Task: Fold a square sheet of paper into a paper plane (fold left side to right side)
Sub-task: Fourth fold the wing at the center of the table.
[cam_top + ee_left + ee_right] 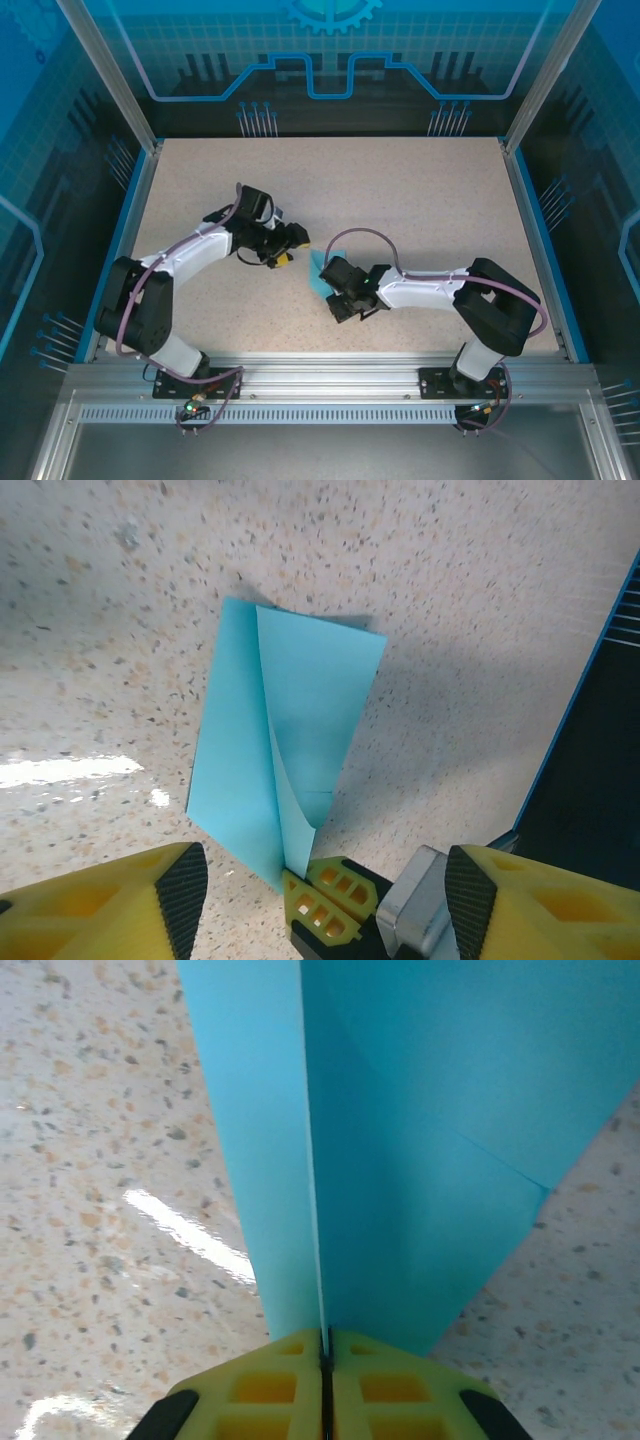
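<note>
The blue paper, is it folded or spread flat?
Folded: the blue paper has creased layers overlapping in a narrow pointed shape; the right end effector is shut on its tip.

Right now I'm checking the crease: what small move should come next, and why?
Probably slide the right jaws along the raised fold to sharpen it: they are shut on the paper at one corner, the flap curls up uncreased, and the left jaws stand open, clear of it.

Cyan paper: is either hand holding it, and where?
Right hand pinches the cyan paper at its pointed folded corner; left hand is open, holding nothing.
</note>
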